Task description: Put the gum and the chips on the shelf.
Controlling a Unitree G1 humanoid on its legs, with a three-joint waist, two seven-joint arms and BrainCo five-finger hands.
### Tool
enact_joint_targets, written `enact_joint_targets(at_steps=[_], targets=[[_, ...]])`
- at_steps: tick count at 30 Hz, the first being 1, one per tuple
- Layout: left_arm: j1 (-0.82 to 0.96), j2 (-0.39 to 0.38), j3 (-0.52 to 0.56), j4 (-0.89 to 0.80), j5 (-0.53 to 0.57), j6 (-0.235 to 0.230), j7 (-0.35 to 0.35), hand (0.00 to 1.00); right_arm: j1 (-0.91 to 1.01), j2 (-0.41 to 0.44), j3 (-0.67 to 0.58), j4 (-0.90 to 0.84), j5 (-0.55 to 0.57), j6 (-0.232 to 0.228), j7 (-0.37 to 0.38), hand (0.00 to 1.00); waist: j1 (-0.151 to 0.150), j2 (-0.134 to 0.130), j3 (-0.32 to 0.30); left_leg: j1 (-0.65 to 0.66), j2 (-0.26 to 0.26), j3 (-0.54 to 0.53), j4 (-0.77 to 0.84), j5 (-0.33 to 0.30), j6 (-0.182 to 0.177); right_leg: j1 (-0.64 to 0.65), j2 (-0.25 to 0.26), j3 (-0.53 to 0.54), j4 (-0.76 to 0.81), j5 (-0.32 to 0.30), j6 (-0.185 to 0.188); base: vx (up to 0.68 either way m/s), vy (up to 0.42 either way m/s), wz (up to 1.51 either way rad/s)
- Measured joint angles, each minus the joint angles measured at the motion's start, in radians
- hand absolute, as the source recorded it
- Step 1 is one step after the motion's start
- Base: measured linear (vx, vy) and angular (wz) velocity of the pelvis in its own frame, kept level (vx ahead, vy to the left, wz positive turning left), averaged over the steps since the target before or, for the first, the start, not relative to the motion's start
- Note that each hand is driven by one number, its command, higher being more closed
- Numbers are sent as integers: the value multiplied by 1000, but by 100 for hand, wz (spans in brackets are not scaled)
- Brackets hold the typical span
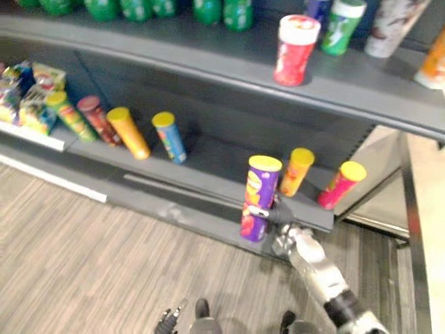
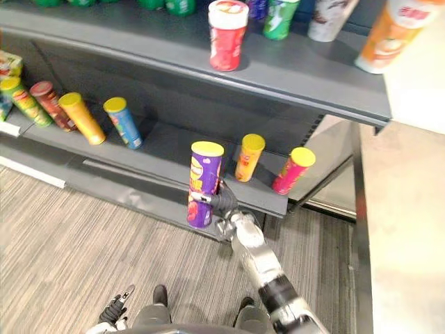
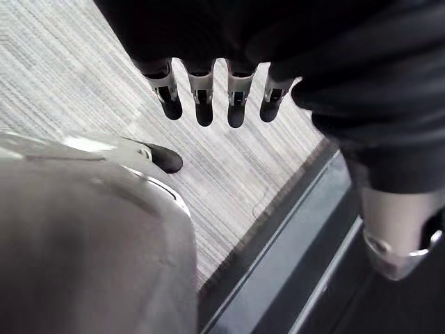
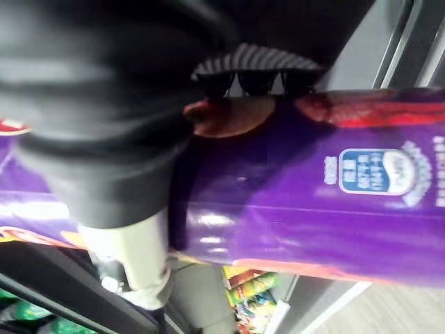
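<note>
Left hand [image 1: 171,319]: low, nearest the robot, over the grey plank floor [image 1: 83,264]; fingers [image 3: 202,104] straight, side by side, touching nothing

Right hand [image 2: 228,221]: reached forward to the front edge of the lower shelf [image 1: 208,174]; dark fingertips [image 4: 257,78] wrapped round the middle of the purple chips can [image 1: 259,198], firm grasp

Purple chips can: yellow lid, upright in the right hand, at the shelf's front lip; its lower part overlaps the lip, and whether its base rests on the board cannot be told

Lower shelf, just behind the held can: orange can [image 1: 297,172] and pink can [image 1: 341,184], both yellow-lidded, leaning back

Lower shelf, further left: blue can [image 1: 169,137], yellow can [image 1: 127,132], dark red can [image 1: 97,120], green can [image 1: 66,115], in a row, all tilted

Upper shelf [image 1: 208,59]: red tub with white lid [image 1: 295,49], upright near the front edge; green bottles [image 1: 222,12] along the back
</note>
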Motion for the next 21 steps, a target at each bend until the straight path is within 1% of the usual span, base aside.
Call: enact_joint_targets(at_steps=[1,2,3,4,5,7,8,10,12,13,14,16,17,19,20,21], targets=[[-2,-1,-8,-2,-2,-1,0,0,-71,24,-11,70,-1,1,-15,100,15,5,12,-22,0,-17,20,0,0,-11,-2,-10,12,0,-1,-110,2,33],[-3,-1,-14,-5,-2,-1,0,0,-105,36,-18,101,-1,1,-21,100,22,9,17,-35,0,-25,30,0,0,-18,-3,-16,20,-2,-2,-129,0,29],[-7,-2,-21,-13,-2,-2,0,0,-176,49,-29,151,-1,1,-38,100,38,18,41,-50,0,-43,44,0,1,-20,-4,-26,31,-3,-4,-115,-7,32],[-11,-2,-31,-19,-5,-4,0,0,-226,58,-39,178,-1,1,-46,100,45,26,61,-65,-1,-58,56,0,0,-23,-6,-39,42,-6,-8,-189,-9,37],[-15,-4,-36,-26,-7,-9,1,0,-307,75,-66,217,-1,0,-59,100,64,34,87,-97,-3,-75,69,3,3,-53,-12,-49,67,-11,-15,-147,-9,35],[-15,-5,-36,-39,-13,-12,2,0,-390,88,-96,268,-3,-1,-75,100,77,42,113,-128,-6,-94,72,10,-2,-78,-16,-63,89,-14,-19,-114,-11,26],[-24,-5,-36,-41,-19,-14,4,0,-447,88,-125,317,-7,0,-86,100,91,48,132,-145,-9,-109,75,19,2,-89,-20,-74,97,-15,-21,-99,-16,28],[-33,-5,-37,-43,-21,-14,5,0,-524,87,-172,390,-13,2,-105,100,106,58,162,-161,-17,-134,75,28,3,-92,-28,-96,108,-19,-21,-96,-8,33],[-33,-5,-45,-51,-21,-15,5,0,-575,82,-206,430,-16,4,-123,100,121,60,177,-175,-23,-137,75,36,0,-108,-35,-98,121,-20,-21,-42,4,13],[-34,-5,-48,-52,-22,-15,5,0,-596,83,-219,444,-16,4,-126,100,123,63,180,-184,-25,-142,76,39,2,-115,-37,-102,123,-20,-21,-33,2,22],[-37,-5,-57,-78,-22,-17,5,0,-672,78,-265,482,-18,5,-143,100,124,75,203,-206,-30,-162,76,54,7,-127,-42,-118,135,-20,-21,-30,0,24],[-42,-4,-68,-87,-26,-21,6,0,-716,73,-308,505,-18,4,-160,100,139,81,210,-221,-31,-164,75,57,7,-144,-45,-120,140,-21,-23,-37,-1,13],[-43,-4,-84,-90,-53,-25,5,0,-775,62,-350,547,-19,4,-172,100,148,88,217,-237,-32,-168,73,61,5,-160,-47,-122,149,-21,-23,-27,-5,7],[-49,-5,-110,-95,-61,-27,5,0,-842,43,-393,572,-24,0,-205,100,153,102,233,-259,-36,-183,72,74,9,-178,-52,-133,159,-23,-27,-16,-12,13],[-54,-5,-129,-95,-62,-30,5,0,-868,29,-410,580,-49,-6,-225,100,165,108,236,-273,-36,-185,65,81,8,-198,-53,-134,169,-25,-29,-9,-15,10],[-59,-6,-138,-95,-62,-31,5,0,-877,20,-418,585,-59,-12,-237,100,170,111,238,-280,-37,-186,60,86,8,-207,-55,-135,174,-27,-29,5,-24,9]])
